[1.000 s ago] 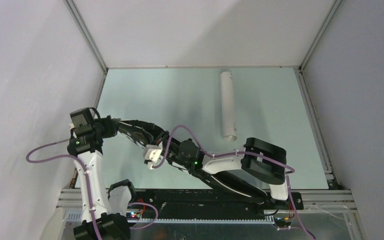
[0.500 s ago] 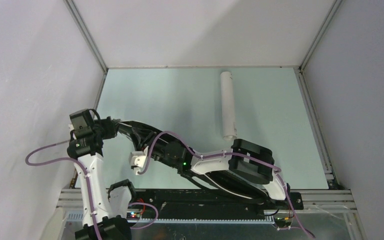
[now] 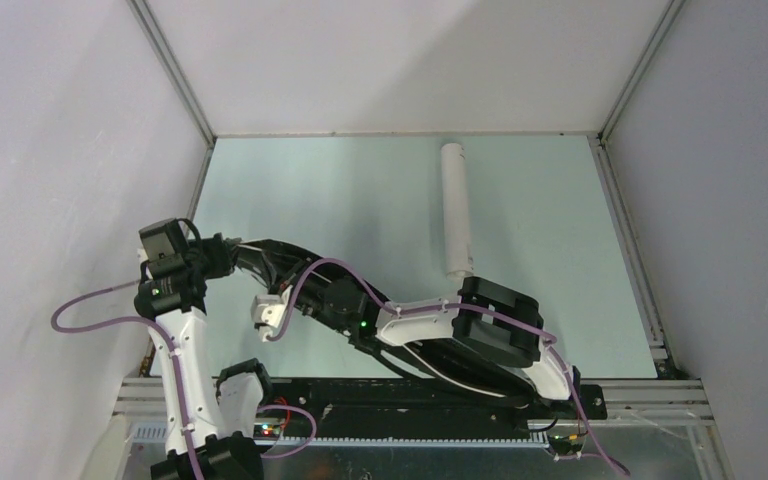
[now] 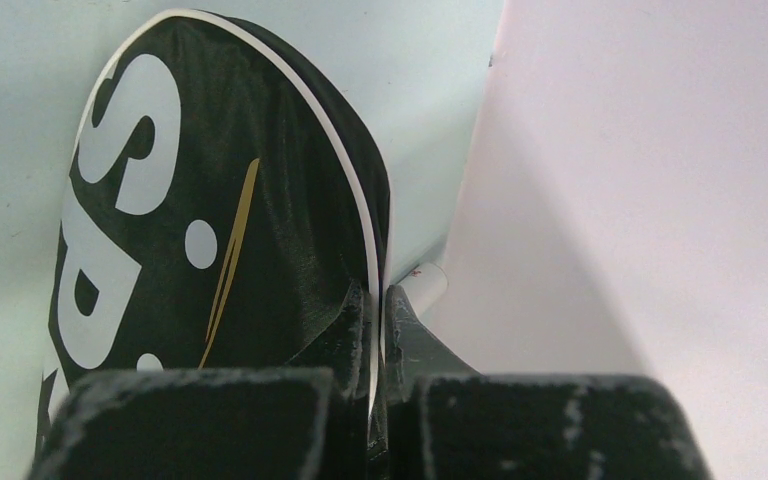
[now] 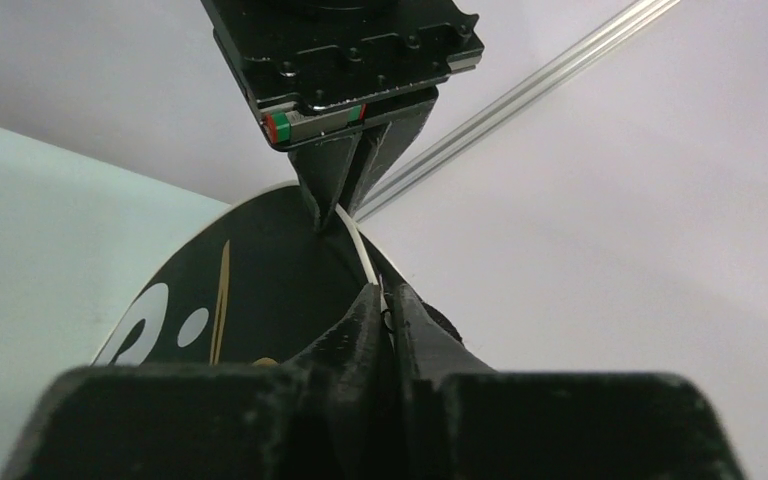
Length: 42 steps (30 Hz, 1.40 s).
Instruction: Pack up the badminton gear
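Observation:
The black bag (image 3: 275,258) with white "SPORT" lettering is held up above the table, slanting from the left side to the front right, largely under my right arm. My left gripper (image 3: 230,254) is shut on the bag's white-piped rim (image 4: 372,240), the piping pinched between its fingers (image 4: 355,320). My right gripper (image 5: 388,295) faces it a short way along the same rim and is shut on that edge, with a small metal ring showing between its fingertips. In the right wrist view the left gripper (image 5: 335,215) hangs just ahead. The white cardboard tube (image 3: 455,210) lies lengthwise on the table, apart from both arms.
Lavender walls close in the table on the left, back and right, with metal rails (image 3: 620,240) along the edges. Purple cables (image 3: 90,300) loop off both arms. The left arm stands close to the left wall.
My right gripper has travelled left along the bag's rim toward the left gripper, the whole right arm following. The left gripper and the tube have stayed put.

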{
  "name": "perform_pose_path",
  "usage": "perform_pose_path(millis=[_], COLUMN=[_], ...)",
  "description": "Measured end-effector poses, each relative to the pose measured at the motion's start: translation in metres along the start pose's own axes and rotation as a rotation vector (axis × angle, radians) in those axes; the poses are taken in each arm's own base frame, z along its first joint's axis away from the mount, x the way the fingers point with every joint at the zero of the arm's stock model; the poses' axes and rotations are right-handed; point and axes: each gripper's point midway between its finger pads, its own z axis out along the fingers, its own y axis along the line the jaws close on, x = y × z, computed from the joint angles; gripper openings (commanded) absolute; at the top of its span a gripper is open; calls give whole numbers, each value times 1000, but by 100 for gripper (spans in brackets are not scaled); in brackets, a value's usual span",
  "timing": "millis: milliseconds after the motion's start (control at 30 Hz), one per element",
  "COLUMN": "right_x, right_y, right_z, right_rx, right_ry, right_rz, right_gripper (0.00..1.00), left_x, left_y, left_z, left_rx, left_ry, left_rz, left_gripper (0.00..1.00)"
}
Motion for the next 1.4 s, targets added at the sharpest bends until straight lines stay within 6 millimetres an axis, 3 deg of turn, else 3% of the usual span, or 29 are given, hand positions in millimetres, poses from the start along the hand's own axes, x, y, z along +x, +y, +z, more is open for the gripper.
perform_pose_path(millis=[267,1167,1400], right_x=[2,-10,-14], right_y=[1,9,9], right_z=[-2,-46,-67], right_rx=[-1,-156,-166], right_ry=[8,41,65], right_rz=[25,147,152], right_gripper=[0,0,0], left_x=[0,-19,-22], left_y=[3,-3,-5], left_z=[0,9,13], left_rx=[-12,-95,-102], left_ry=[-3,-79,-88], left_rz=[-1,16,19], left_gripper=[0,0,0])
